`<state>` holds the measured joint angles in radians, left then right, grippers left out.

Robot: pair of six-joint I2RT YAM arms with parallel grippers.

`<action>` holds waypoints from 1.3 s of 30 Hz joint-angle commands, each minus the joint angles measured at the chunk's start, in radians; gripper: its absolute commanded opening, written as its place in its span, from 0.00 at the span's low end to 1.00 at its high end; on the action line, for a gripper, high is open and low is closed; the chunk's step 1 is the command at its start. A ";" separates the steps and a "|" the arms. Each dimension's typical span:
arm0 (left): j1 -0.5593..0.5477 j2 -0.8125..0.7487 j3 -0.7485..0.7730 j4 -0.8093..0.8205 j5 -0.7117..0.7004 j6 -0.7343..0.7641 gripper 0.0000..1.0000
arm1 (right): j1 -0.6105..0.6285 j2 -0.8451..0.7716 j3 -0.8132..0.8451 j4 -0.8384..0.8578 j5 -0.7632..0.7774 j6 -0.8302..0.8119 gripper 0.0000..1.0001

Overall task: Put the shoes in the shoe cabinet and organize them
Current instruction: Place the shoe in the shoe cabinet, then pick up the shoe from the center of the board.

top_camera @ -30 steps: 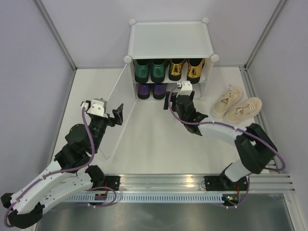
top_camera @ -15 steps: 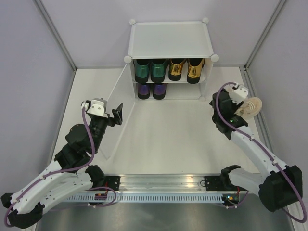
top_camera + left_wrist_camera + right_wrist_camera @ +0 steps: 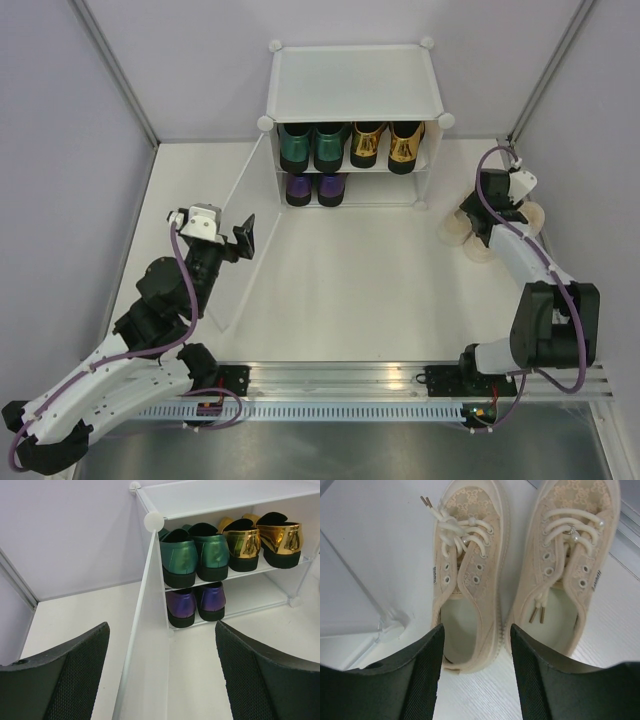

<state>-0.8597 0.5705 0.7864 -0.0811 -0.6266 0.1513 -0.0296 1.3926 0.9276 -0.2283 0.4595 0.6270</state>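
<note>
Right claw [image 3: 476, 630] open, astride the heel of one beige sneaker [image 3: 467, 565] at four o'clock from the shoe cabinet [image 3: 355, 80]; an off-centre pinch could shove the other sneaker [image 3: 572, 555]. Left claw [image 3: 161, 630] open.

The cabinet [image 3: 355, 80] holds 2 loafer pairs [image 3: 328, 145] above purple shoes [image 3: 315, 188]; sneakers [image 3: 470, 575] lie to its right.
</note>
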 commanded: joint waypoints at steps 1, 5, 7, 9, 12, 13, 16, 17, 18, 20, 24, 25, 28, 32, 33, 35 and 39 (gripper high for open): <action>-0.002 0.008 0.016 0.017 -0.002 0.014 0.89 | -0.015 0.090 0.079 0.046 -0.061 -0.030 0.59; -0.002 0.006 0.016 0.015 0.001 0.014 0.89 | -0.021 0.160 0.093 0.024 -0.087 -0.032 0.58; -0.002 0.003 0.016 0.015 0.001 0.013 0.89 | -0.023 0.167 0.065 0.046 -0.094 -0.027 0.58; -0.001 0.000 0.016 0.015 -0.002 0.013 0.89 | -0.021 0.167 0.011 0.084 -0.116 -0.016 0.56; -0.002 0.003 0.014 0.017 -0.007 0.013 0.89 | -0.021 0.190 -0.012 0.133 -0.166 -0.032 0.40; -0.002 0.006 0.014 0.015 -0.007 0.016 0.89 | -0.021 0.209 -0.007 0.126 -0.180 -0.036 0.33; -0.002 0.009 0.014 0.015 -0.012 0.014 0.89 | -0.021 0.188 -0.010 0.124 -0.238 -0.039 0.03; -0.002 0.009 0.014 0.017 -0.012 0.017 0.89 | -0.021 0.169 -0.022 0.122 -0.246 -0.035 0.01; -0.001 0.008 0.014 0.017 -0.012 0.016 0.89 | -0.021 0.149 -0.029 0.118 -0.251 -0.033 0.01; -0.002 0.006 0.013 0.018 -0.015 0.017 0.89 | -0.021 0.068 -0.038 0.077 -0.252 -0.029 0.01; -0.002 0.002 0.011 0.021 -0.022 0.021 0.89 | -0.021 -0.127 -0.046 -0.011 -0.260 -0.023 0.01; -0.002 0.002 0.011 0.023 -0.022 0.019 0.89 | -0.021 -0.206 -0.046 -0.049 -0.266 -0.021 0.01; -0.002 0.000 0.010 0.021 -0.021 0.019 0.89 | -0.020 -0.347 -0.050 -0.106 -0.330 -0.021 0.01; -0.002 -0.001 0.010 0.023 -0.015 0.014 0.89 | 0.022 -0.470 -0.120 -0.128 -0.416 0.002 0.01; -0.002 0.000 0.010 0.023 -0.016 0.014 0.89 | 0.040 -0.503 -0.134 -0.131 -0.441 0.014 0.01; -0.002 -0.001 0.010 0.023 -0.016 0.014 0.89 | 0.111 -0.524 -0.174 -0.132 -0.455 0.031 0.01; -0.002 0.000 0.010 0.023 -0.021 0.014 0.89 | 0.212 -0.567 -0.248 -0.080 -0.522 0.083 0.01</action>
<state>-0.8597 0.5739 0.7864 -0.0807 -0.6292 0.1513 0.1299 0.8528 0.7124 -0.3748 0.0235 0.6407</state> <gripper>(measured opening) 0.887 0.011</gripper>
